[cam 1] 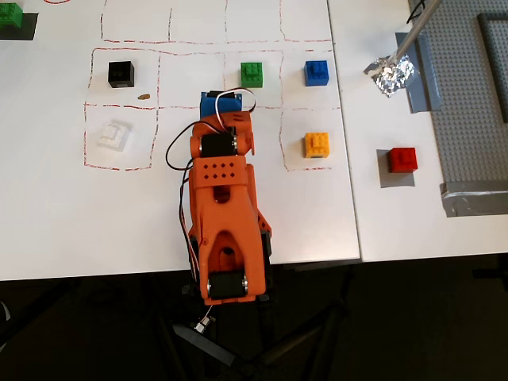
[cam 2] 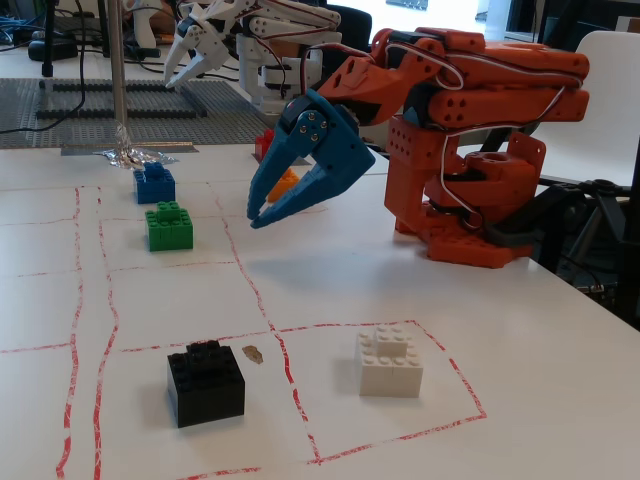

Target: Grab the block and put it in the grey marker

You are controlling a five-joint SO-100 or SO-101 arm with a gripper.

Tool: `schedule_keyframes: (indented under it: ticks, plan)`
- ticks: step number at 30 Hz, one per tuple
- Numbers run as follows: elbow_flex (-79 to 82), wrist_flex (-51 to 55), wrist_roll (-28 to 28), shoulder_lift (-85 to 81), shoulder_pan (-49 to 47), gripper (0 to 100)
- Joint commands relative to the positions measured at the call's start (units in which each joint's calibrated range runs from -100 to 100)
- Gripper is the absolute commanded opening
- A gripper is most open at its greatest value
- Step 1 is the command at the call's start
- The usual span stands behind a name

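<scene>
The red block [cam 1: 402, 159] sits on the grey marker [cam 1: 385, 179] at the right of the table in the overhead view. In the fixed view only a bit of the red block [cam 2: 263, 145] shows behind the gripper, and the marker cannot be made out. My blue gripper [cam 1: 221, 101] is folded back over the middle of the table, far left of the block. In the fixed view the gripper [cam 2: 254, 219] hangs above the table with its tips together, holding nothing.
Green [cam 1: 252, 74], blue [cam 1: 317, 72], yellow-orange [cam 1: 317, 144], black [cam 1: 121, 73] and white [cam 1: 109, 133] bricks stand in red dashed squares. Crumpled foil [cam 1: 390, 73] and a studded grey baseplate [cam 1: 476, 103] lie at the right. Another green brick [cam 1: 9, 17] sits top left.
</scene>
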Motion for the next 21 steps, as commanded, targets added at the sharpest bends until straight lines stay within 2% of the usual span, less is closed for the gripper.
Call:
schedule_keyframes:
  ticks: [1, 7, 21]
  plan:
    - [0.53, 1.46, 0.49, -3.34, 0.7, 0]
    - [1.8, 4.4, 0.39, -8.59, 0.88, 0]
    - [1.8, 4.89, -0.2, -8.85, 1.32, 0]
